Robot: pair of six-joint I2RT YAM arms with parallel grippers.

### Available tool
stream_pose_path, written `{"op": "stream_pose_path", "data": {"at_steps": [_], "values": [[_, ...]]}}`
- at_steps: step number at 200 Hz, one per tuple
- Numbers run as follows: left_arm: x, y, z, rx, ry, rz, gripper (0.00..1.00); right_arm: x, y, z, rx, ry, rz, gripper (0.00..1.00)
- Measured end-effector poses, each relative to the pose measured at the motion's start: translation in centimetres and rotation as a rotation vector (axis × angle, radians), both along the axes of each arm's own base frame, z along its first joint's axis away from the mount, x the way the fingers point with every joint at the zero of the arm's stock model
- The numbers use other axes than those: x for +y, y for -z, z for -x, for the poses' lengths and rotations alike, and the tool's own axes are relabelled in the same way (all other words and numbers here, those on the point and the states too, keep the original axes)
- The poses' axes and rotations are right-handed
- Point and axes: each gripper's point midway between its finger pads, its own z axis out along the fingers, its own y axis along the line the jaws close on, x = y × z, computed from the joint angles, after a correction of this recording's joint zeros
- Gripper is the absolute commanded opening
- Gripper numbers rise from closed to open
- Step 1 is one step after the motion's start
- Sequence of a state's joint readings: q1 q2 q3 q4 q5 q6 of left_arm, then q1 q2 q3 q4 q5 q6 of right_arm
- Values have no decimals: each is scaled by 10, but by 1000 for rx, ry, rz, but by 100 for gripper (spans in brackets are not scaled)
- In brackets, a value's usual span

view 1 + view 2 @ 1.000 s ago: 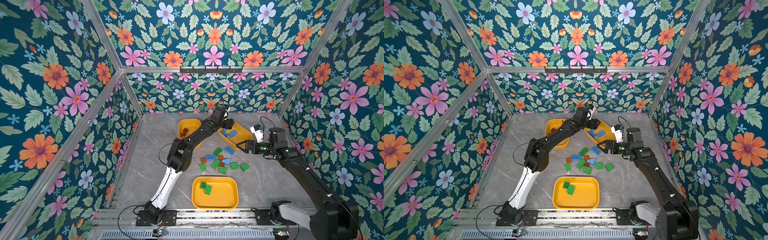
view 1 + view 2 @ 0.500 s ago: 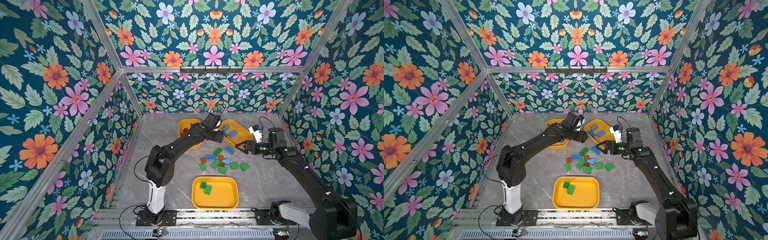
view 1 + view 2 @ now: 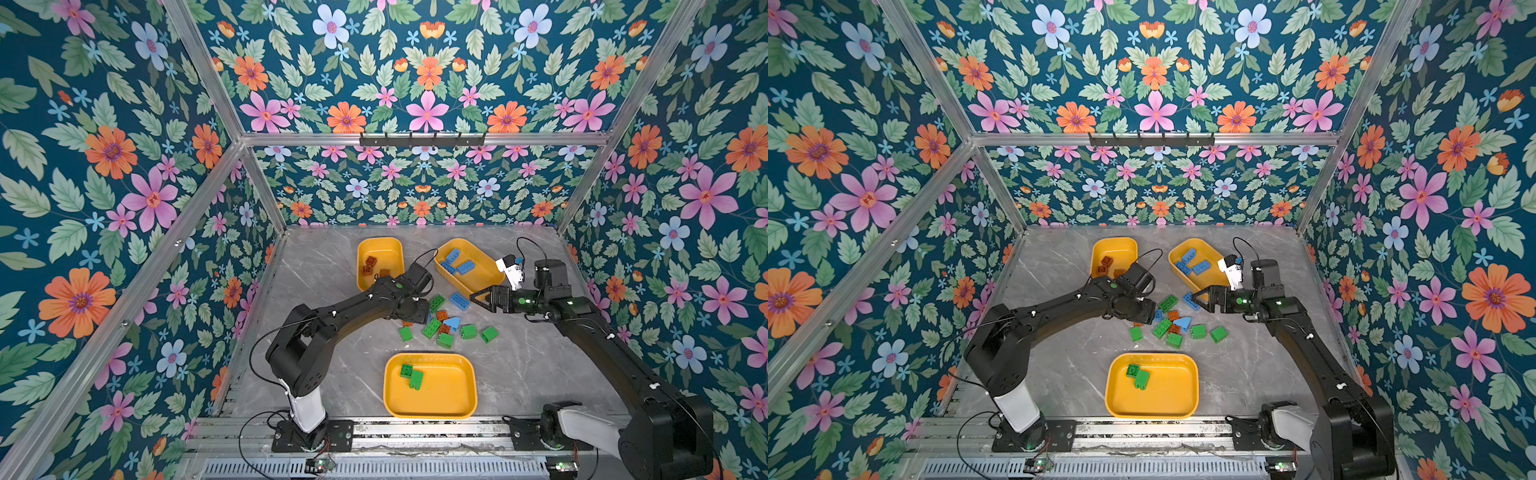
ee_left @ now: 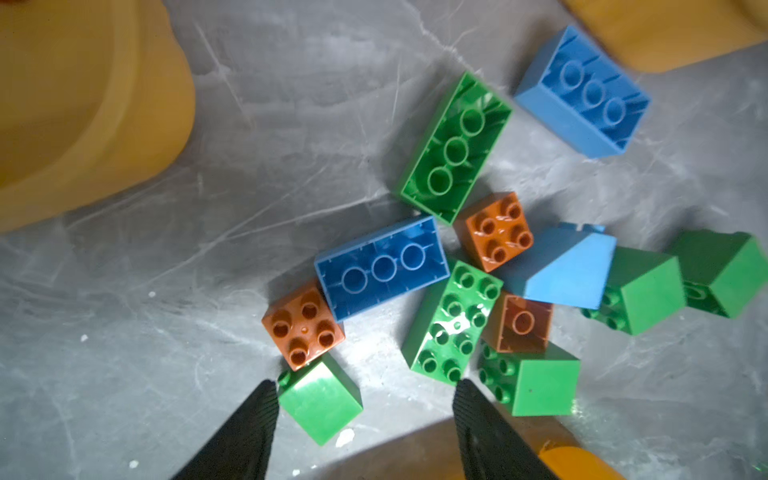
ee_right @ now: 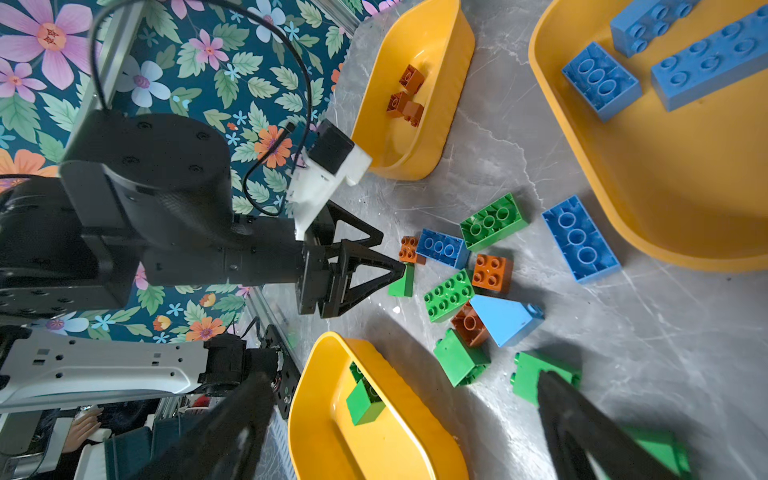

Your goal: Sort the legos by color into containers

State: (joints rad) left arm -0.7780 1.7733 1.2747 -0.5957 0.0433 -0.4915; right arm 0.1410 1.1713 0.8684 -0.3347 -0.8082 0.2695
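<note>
Back from the far blue-brick tray (image 3: 480, 279), the left gripper (image 4: 363, 384) hangs low over the legos (image 3: 440, 324) in the middle of the desk (image 3: 324, 274), jaws half spread and empty, one finger (image 4: 249, 419) just beside a green square brick (image 4: 320, 401). Next, I judge, it must straddle the orange brick next to that one, close, and carry it to the orange-brick tray at the desk's far left; the right gripper (image 3: 473, 297) waits wide open.

Glossy plastic legos (image 4: 382, 270) and smooth plastic containers (image 3: 449, 386) on a matt, stone-veined table (image 3: 324, 266)
</note>
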Motion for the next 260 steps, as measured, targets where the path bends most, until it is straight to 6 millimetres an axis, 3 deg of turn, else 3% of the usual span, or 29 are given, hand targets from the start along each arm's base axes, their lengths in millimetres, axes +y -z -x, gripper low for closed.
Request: {"op": "stream_pose_path", "data": {"at_steps": [22, 71, 123, 173, 260], "values": [[5, 14, 0, 13, -31, -24, 62, 0, 2, 1, 5, 0, 1, 99], [13, 41, 7, 57, -50, -73, 60, -1, 7, 5, 16, 0, 3, 99], [13, 51, -6, 32, -74, -107, 61, -1, 7, 5, 16, 0, 3, 99], [26, 54, -18, -6, -110, -166, 58, -1, 7, 5, 13, 3, 7, 99], [34, 59, -20, 2, -127, -178, 33, -2, 6, 5, 6, 3, 10, 99]]}}
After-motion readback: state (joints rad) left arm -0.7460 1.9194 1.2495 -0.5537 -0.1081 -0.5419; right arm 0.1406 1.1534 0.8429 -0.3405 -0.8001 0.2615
